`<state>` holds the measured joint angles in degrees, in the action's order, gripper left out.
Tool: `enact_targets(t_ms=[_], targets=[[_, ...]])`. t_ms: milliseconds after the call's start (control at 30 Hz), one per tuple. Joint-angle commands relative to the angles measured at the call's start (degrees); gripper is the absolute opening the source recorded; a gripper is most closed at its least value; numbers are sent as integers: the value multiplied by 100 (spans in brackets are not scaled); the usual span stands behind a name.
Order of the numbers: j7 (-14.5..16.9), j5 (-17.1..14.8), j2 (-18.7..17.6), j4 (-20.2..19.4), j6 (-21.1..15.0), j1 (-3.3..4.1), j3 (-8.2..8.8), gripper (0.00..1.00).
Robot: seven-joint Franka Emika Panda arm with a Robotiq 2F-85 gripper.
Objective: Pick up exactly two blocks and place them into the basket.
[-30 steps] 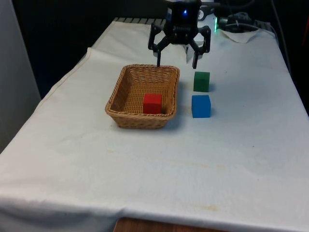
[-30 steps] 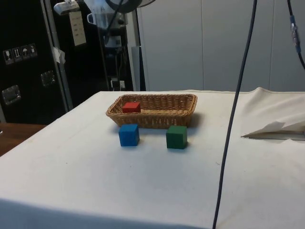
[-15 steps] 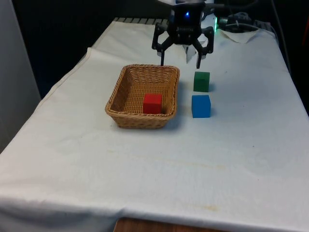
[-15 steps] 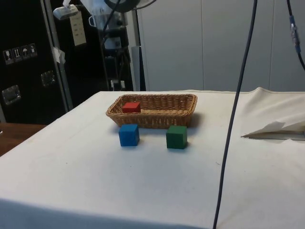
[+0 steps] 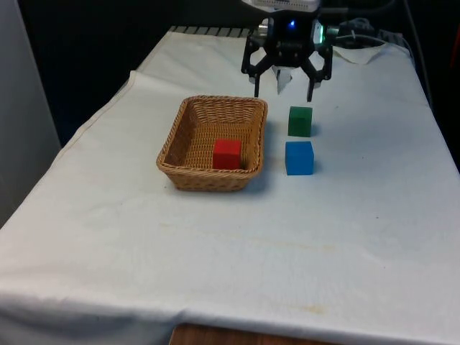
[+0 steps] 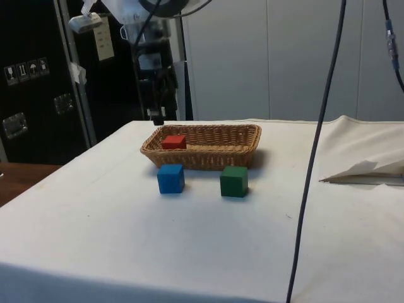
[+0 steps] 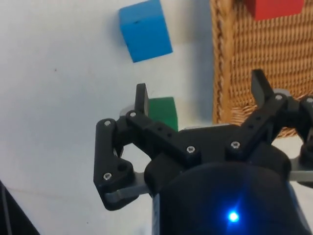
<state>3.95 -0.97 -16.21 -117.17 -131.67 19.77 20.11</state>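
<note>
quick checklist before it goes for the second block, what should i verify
1. One block already in: red block lies in the basket: ok.
2. Gripper open and holding nothing: ok.
3. Green block free on the cloth, apart from the basket: ok.
4. Blue block apart from the green block: ok.
5. Gripper centred over the green block: not ok, one finger is over the basket rim.

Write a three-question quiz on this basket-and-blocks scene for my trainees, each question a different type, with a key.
1. True or false: the red block lies inside the wicker basket.
2. Which block sits nearer the claw? A) blue block B) green block
3. Fill in: the claw's fingers are ____.

Key: 1 true; 2 B; 3 open
</note>
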Motion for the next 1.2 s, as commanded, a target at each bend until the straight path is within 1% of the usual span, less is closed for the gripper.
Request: enact_targets(t_ms=[0, 33, 67, 100, 167, 200, 333, 367, 400, 600, 633, 700, 800, 900, 933, 967, 1033, 1167], targets=[[-103, 23, 80, -120, -63, 34, -17, 100], [-132, 17, 97, -166, -86, 34, -40, 100], [-63, 0, 52, -86, -11, 0, -40, 100], [-155, 6, 103, -206, -115, 34, -69, 100], [-212, -6, 126, -286, -160, 29, -120, 100], [-264, -40, 115, -367, -241, 17, -172, 100], [-361, -103, 52, -487, -395, 6, -269, 100], [-355, -29, 92, -470, -315, 0, -246, 100], [-401, -155, 6, -521, -470, 0, -315, 100], [-418, -361, -178, -533, -676, -6, -418, 100], [-424, -292, -172, -527, -630, 0, -390, 100], [-418, -464, -264, -510, -785, -6, -476, 100], [-413, -544, -355, -476, -888, -11, -533, 100], [-413, -573, -430, -458, -1003, -11, -567, 100], [-430, -527, -441, -458, -985, 0, -550, 100], [-413, -567, -430, -458, -1003, -11, -561, 100], [-413, -550, -424, -464, -991, -11, -556, 100], [-413, -544, -476, -435, -1008, 6, -561, 100]])
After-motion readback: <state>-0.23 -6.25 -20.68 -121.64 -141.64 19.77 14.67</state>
